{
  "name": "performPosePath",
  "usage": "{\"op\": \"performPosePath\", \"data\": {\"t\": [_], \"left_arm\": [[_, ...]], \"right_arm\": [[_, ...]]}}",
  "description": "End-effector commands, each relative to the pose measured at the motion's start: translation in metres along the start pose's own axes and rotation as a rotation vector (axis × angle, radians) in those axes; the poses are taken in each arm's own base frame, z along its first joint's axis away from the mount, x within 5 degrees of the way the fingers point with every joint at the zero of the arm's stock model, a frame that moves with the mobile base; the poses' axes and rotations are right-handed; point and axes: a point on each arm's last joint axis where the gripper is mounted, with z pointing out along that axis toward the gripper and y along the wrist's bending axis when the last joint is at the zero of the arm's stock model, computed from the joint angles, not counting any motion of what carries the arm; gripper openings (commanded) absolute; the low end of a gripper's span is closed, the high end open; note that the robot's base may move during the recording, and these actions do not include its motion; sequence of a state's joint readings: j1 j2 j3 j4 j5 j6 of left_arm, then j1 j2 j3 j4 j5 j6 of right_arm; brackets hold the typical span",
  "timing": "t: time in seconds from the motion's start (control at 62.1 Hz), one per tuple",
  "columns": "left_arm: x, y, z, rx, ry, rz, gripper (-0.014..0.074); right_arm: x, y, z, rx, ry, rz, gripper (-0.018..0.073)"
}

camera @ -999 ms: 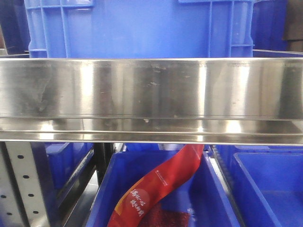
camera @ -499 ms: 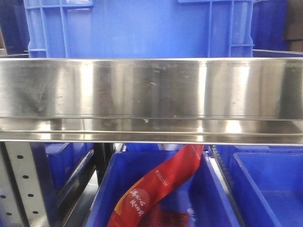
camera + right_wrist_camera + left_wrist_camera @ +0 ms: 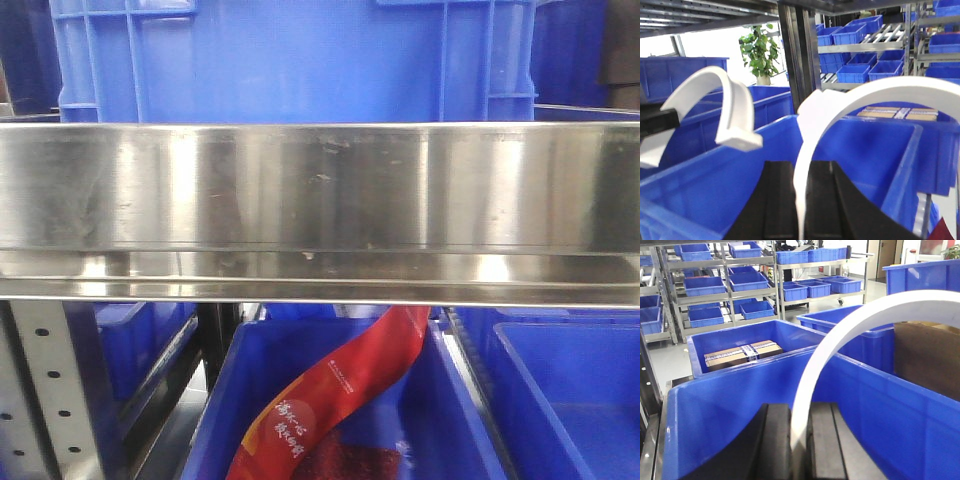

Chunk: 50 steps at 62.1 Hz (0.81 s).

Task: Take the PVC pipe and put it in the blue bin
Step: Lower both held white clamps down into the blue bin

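Left wrist view: left gripper point(image 3: 801, 412) is clamped on a white curved PVC pipe point(image 3: 840, 335). The two black fingers point(image 3: 775, 440) press its lower end from either side. From the jaws the pipe rises and arcs to the right, and it leaves the frame at the right edge, so its far end is not seen. It hangs over the open blue bin point(image 3: 715, 410), clear of the walls as far as can be made out. A cardboard box point(image 3: 740, 354) lies in the next bin behind.

Right wrist view: right gripper point(image 3: 802, 170) is closed on a second PVC pipe point(image 3: 840, 100), gripped the same way, with its lower end between the jaws and the arc running up and right. Its far end is cut off at the right edge. It is also above a blue bin interior point(image 3: 875, 145); I cannot tell whether this is the same bin. To the left the first pipe's arc point(image 3: 737, 105) shows above the bin's left rim. A dark block at the frame edge crosses its lower part and is too cropped to identify.

Front view: a steel shelf rail point(image 3: 320, 190) fills the middle band. A blue crate point(image 3: 290, 60) sits above it, and a red printed bag point(image 3: 340, 390) lies in a lower bin.
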State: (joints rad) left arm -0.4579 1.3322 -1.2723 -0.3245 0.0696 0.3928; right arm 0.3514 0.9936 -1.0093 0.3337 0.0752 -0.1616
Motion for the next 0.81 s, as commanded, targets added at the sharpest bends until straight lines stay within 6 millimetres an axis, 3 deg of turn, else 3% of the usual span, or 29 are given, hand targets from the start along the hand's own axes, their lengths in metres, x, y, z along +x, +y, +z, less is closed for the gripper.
{"op": "performPosePath", "data": {"t": [0.0,0.274,0.532,0.677,0.693,0.789], "left_arm": [[-0.003,-0.001,0.003,-0.008,-0.034,0.000,-0.0111],[-0.002,0.008,0.009,-0.052,-0.069,0.000,-0.0111],[0.000,0.017,0.011,-0.082,-0.073,0.000,-0.0111],[0.007,0.017,0.021,-0.081,-0.048,-0.003,-0.0111],[0.012,0.018,0.032,-0.082,-0.038,-0.009,-0.0111],[0.009,0.018,0.037,-0.083,-0.047,-0.009,-0.0111]], "right_arm": [[-0.001,-0.001,0.011,0.006,-0.010,-0.002,-0.0163],[0.006,-0.002,0.039,0.014,0.036,-0.001,-0.0163],[0.011,-0.005,0.052,0.027,0.031,-0.001,-0.0163],[0.015,-0.007,0.060,0.035,0.033,-0.001,-0.0163],[0.010,-0.006,0.064,0.031,0.024,-0.007,-0.0163],[0.004,-0.005,0.068,0.029,0.009,-0.009,-0.0163]]}}
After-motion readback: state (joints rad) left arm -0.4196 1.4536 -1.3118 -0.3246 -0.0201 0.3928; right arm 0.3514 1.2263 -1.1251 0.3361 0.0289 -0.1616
